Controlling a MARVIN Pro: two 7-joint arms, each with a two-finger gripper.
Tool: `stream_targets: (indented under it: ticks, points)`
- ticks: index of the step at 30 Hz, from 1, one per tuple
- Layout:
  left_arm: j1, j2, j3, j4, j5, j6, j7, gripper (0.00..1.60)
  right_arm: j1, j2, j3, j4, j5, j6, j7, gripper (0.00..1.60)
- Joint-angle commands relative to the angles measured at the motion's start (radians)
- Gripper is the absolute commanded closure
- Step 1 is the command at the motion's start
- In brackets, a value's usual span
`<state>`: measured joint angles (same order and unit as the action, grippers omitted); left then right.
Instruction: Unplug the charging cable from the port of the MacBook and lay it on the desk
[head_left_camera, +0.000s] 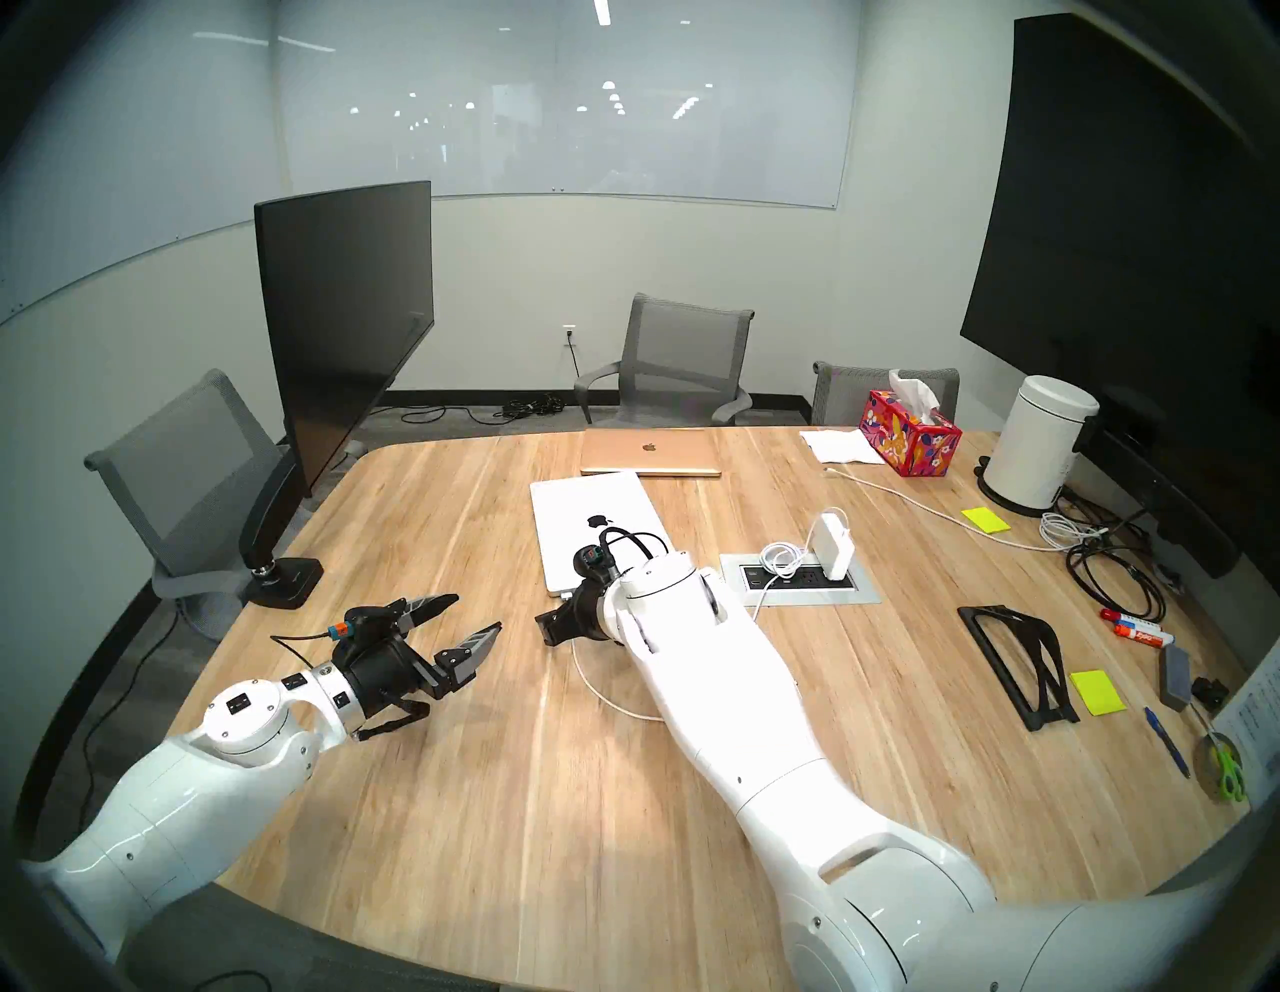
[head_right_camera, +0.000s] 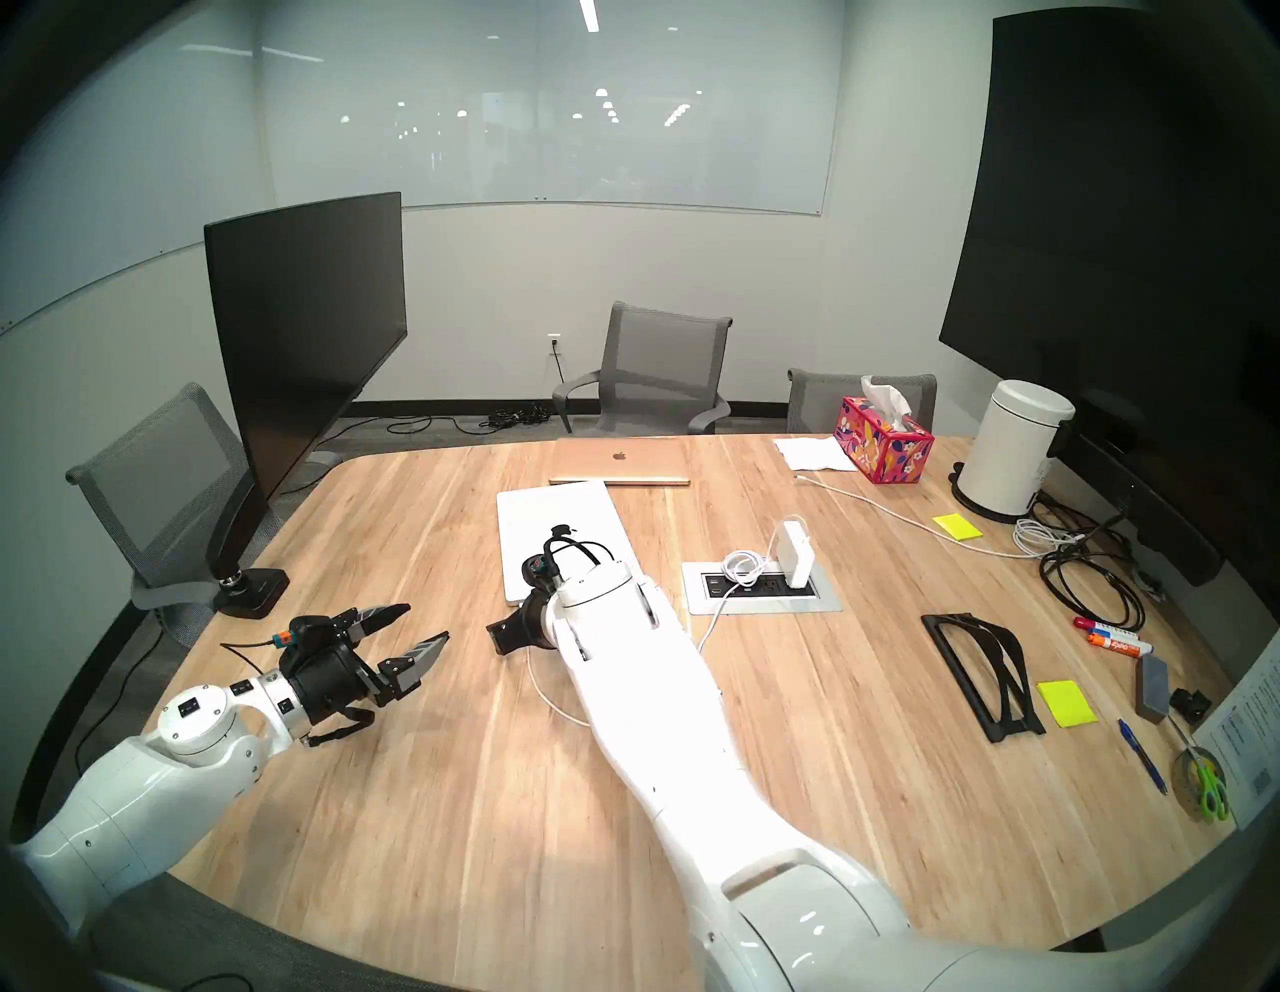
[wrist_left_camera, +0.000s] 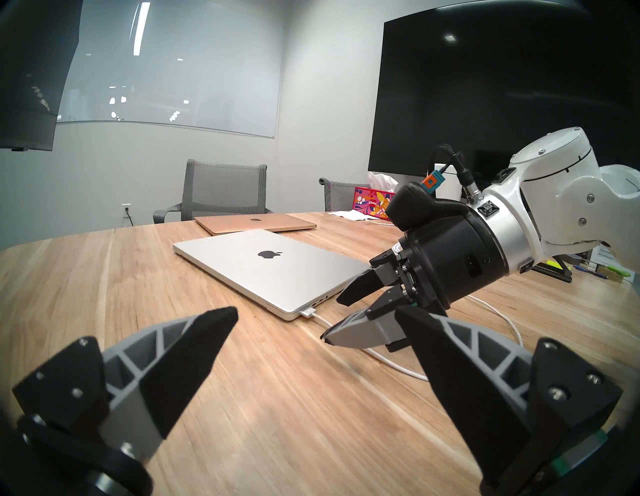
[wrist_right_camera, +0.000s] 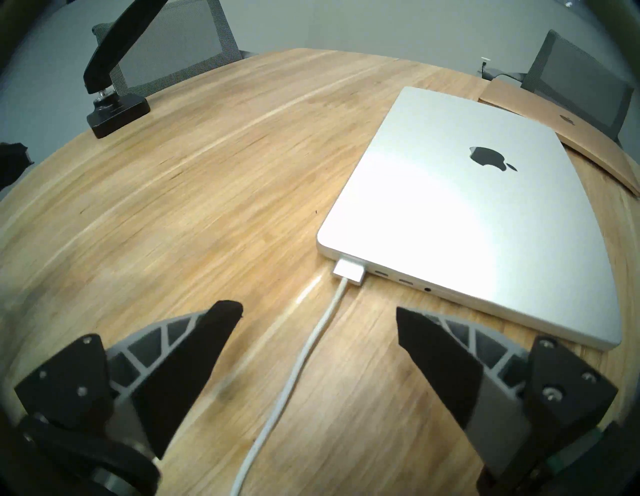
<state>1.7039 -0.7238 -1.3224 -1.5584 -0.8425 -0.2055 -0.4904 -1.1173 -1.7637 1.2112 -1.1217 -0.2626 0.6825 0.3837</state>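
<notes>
Both jaws spread, our right gripper (wrist_right_camera: 318, 313) straddles the charging cable (wrist_right_camera: 313, 337); we should pinch the connector (wrist_right_camera: 348, 271) at frame centre, pulling straight from the MacBook (wrist_right_camera: 485, 221).

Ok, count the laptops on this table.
2. The silver MacBook lies mid-desk with the charging cable plugged in; the gold laptop sits closed just beyond it.

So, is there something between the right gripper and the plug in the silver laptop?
Nothing visible. The right gripper is open, and only bare desk and the charging cable lie before its connector in the MacBook.
</notes>
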Motion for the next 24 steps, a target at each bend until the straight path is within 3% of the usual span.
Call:
stream_targets:
  ticks: [1,8,12,17,19,24]
  points:
    - [-0.004,-0.002,-0.006,-0.011,-0.001,-0.009,0.001,0.0,0.015,-0.021,-0.009,0.008,-0.007,-0.023,-0.021,0.0]
    - [-0.004,-0.001,-0.006,-0.011,-0.001,-0.009,0.001,0.0,0.022,-0.033,-0.014,0.034,-0.016,-0.029,-0.041,0.0]
    - [-0.004,-0.001,-0.006,-0.011,-0.001,-0.009,0.001,0.0,0.026,-0.037,-0.015,0.046,-0.02,-0.032,-0.048,0.09]
    - [-0.004,-0.001,-0.005,-0.011,-0.001,-0.009,0.001,0.0,0.03,-0.041,-0.016,0.055,-0.022,-0.035,-0.054,0.68]
    - [-0.004,-0.001,-0.005,-0.011,-0.001,-0.009,0.001,0.0,0.031,-0.043,-0.016,0.058,-0.023,-0.036,-0.056,0.84]
    - [-0.004,-0.001,-0.005,-0.011,-0.001,-0.009,0.001,0.0,0.032,-0.045,-0.015,0.062,-0.022,-0.036,-0.059,0.99]
